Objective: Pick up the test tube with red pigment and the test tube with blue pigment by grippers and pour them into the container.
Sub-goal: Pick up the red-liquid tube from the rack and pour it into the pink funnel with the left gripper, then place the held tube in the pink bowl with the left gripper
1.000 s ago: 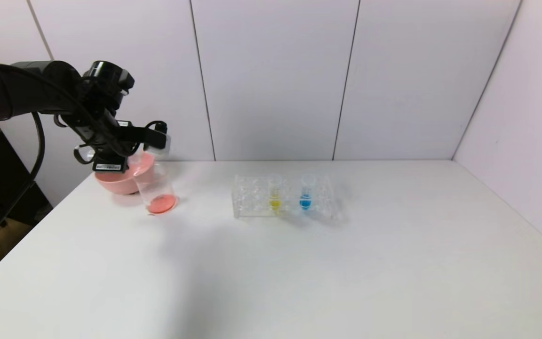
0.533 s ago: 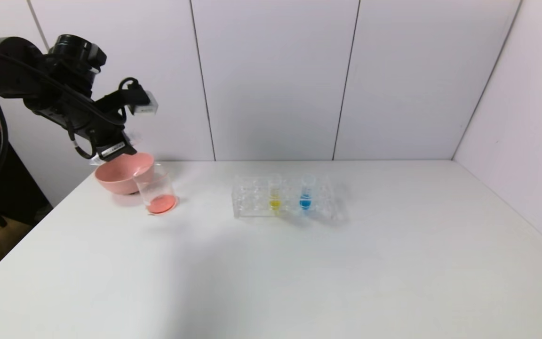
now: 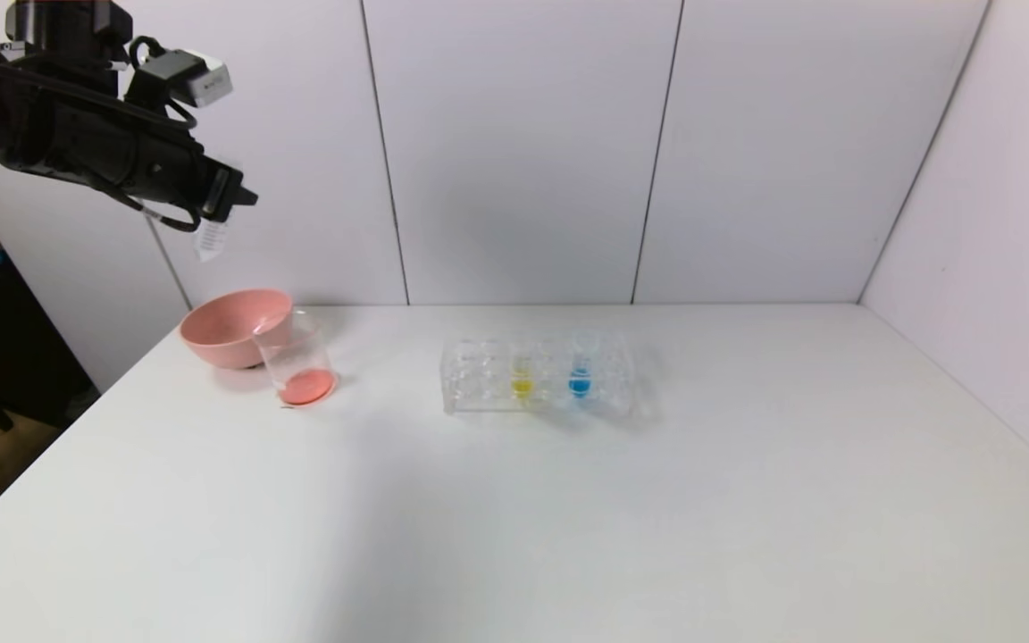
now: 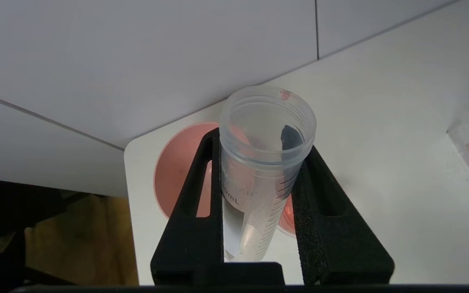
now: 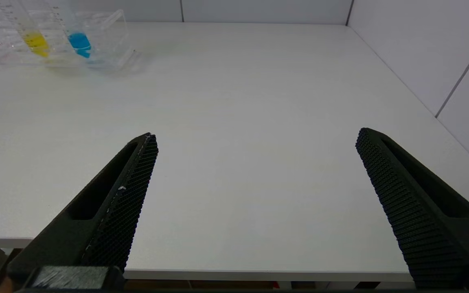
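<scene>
My left gripper (image 3: 227,198) is high above the table's far left corner, well above the pink bowl. It is shut on the test tube with red pigment (image 4: 265,162), which also shows in the head view (image 3: 210,239). The tube looks empty, with only a red trace on its rim. The container (image 3: 296,361), a clear beaker, stands in front of the bowl with red liquid at its bottom. The test tube with blue pigment (image 3: 579,370) stands upright in the clear rack (image 3: 479,379) and shows in the right wrist view (image 5: 79,40). My right gripper (image 5: 257,136) is open and empty above the table's near edge.
A pink bowl (image 3: 230,327) stands at the far left corner, touching the beaker; it shows under the left gripper (image 4: 173,171). A tube with yellow liquid (image 3: 522,373) stands in the rack left of the blue one. Walls close the back and the right side.
My left gripper has risen from over the beaker's mouth up and to the left, carrying the emptied tube. The beaker, bowl and rack have not moved.
</scene>
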Robot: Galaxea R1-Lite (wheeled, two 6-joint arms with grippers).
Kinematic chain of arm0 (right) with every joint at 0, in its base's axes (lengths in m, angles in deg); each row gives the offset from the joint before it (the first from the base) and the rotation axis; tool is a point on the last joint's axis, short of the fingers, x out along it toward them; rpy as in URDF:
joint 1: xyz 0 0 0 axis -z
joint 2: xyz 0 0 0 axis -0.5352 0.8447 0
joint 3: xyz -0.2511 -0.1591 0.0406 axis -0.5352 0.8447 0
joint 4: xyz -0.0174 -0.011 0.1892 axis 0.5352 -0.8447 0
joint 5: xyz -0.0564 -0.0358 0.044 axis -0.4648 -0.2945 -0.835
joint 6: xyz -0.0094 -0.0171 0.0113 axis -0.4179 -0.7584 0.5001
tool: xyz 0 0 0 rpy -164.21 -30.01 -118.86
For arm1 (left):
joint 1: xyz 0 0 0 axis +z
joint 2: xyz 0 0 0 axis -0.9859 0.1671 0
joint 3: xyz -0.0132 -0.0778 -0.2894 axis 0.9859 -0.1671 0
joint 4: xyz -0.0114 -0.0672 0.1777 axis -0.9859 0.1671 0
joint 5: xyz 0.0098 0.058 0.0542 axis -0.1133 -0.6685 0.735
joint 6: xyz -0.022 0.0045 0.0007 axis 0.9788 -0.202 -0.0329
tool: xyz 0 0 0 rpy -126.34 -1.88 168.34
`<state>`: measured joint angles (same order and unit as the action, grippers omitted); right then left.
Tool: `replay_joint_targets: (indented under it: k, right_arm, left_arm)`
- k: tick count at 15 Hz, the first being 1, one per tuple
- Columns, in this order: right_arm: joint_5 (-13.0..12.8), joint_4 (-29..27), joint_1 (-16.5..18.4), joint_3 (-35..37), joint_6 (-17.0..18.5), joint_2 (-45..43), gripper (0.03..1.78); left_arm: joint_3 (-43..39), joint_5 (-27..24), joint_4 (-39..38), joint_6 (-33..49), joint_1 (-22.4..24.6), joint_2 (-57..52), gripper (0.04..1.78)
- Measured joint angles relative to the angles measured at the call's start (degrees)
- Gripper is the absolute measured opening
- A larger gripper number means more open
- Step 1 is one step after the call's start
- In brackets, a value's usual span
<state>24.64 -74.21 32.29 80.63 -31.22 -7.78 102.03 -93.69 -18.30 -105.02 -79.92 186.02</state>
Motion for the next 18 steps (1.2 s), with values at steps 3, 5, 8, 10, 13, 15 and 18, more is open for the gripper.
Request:
replay_joint_targets:
  k: [3,5,8,10,13,15,18]
  right_arm:
    - [0.00,0.00,0.00,0.00,0.00,0.00,1.77]
    - [0.00,0.00,0.00,0.00,0.00,0.00,1.77]
    - [0.00,0.00,0.00,0.00,0.00,0.00,1.77]
    - [0.00,0.00,0.02,0.00,0.00,0.00,1.78]
    - [0.00,0.00,0.02,0.00,0.00,0.00,1.77]
    - [0.00,0.00,0.00,0.00,0.00,0.00,1.77]
    - [0.00,0.00,0.00,0.00,0.00,0.00,1.77]
  left_arm:
    - [-0.61,0.41,-6.05,7.08,0.11,-0.66,0.50]
    - [-0.90,0.59,-6.42,8.87,0.13,-0.83,0.50]
    - [-1.79,0.69,-6.49,10.97,0.90,-0.59,0.50]
    - [-3.04,0.74,-6.51,11.17,1.85,-0.37,0.50]
    - [-5.60,0.83,-7.58,11.39,3.01,0.41,0.50]
    - [-8.83,0.80,-10.86,12.13,3.39,1.01,0.50]
    - [-17.23,0.83,-21.33,14.67,3.75,1.95,0.50]
